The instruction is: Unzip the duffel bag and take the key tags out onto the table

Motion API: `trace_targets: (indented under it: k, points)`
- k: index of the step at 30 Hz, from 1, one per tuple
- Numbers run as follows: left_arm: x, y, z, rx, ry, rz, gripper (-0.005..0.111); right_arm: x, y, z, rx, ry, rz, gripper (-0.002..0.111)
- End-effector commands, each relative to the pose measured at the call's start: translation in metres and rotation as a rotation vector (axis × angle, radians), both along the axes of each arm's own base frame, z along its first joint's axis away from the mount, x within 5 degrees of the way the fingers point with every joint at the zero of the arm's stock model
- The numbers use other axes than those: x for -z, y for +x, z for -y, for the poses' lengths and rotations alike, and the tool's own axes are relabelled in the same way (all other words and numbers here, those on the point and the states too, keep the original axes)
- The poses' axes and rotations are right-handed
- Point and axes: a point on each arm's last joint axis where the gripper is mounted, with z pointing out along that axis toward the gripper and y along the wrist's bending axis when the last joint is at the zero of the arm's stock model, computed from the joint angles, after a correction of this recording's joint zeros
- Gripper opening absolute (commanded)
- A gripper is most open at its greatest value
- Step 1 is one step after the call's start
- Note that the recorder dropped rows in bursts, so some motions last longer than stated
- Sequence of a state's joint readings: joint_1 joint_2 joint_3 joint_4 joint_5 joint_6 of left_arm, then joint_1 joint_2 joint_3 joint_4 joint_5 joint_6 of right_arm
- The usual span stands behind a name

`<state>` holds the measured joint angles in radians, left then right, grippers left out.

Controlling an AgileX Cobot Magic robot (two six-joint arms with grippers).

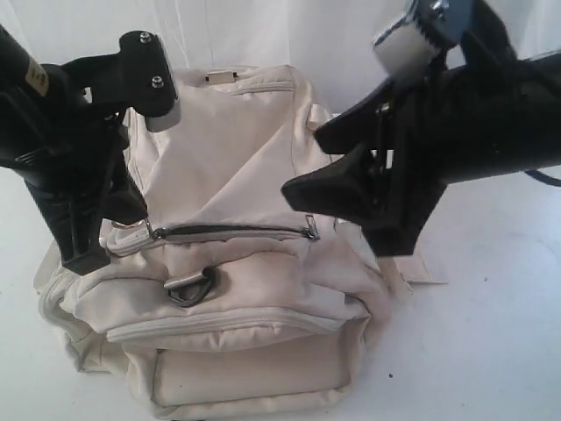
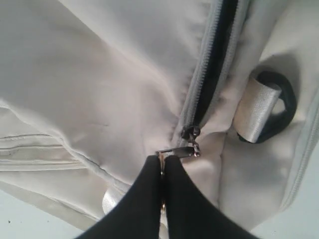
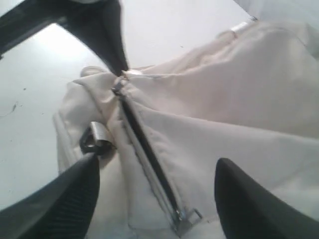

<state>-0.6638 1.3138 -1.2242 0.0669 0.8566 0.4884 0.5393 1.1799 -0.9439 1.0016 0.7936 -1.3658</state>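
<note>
Showing 1 duffel bag (image 1: 245, 158), 1 D-ring (image 1: 191, 288), 1 left hand (image 2: 162, 162), 1 right hand (image 3: 157, 162).

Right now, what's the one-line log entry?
left pincer: shut on zip end | right pincer: open, near zip pull | duffel bag pocket: unzipped | key tags: unseen

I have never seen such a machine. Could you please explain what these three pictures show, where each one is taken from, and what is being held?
This is a robot with two black arms, each ending in a two-finger gripper. One picture sees the whole scene; two come from cameras on the wrists. A cream duffel bag lies on a white table. The left gripper is shut on a small metal tab at one end of an open zip. The right gripper is open above the other end, holding nothing. No key tags show.
</note>
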Motion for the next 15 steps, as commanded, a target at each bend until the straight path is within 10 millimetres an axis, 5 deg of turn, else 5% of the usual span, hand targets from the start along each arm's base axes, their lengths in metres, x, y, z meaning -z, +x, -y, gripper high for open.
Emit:
trace_targets:
  k: [1,7,15]
  points:
    - [-0.001,-0.005,-0.003,-0.023,-0.021,-0.030,0.000,0.010,-0.010,-0.039,-0.096,-0.056,0.172,0.062]
    - [-0.018,-0.018,-0.012,-0.020,-0.061,0.017,0.000,0.056,-0.017,-0.104,-0.125,-0.146,0.277,0.062]
    - [-0.020,-0.022,-0.014,-0.016,-0.079,0.022,0.000,0.073,-0.006,-0.117,-0.023,-0.156,0.290,0.051]
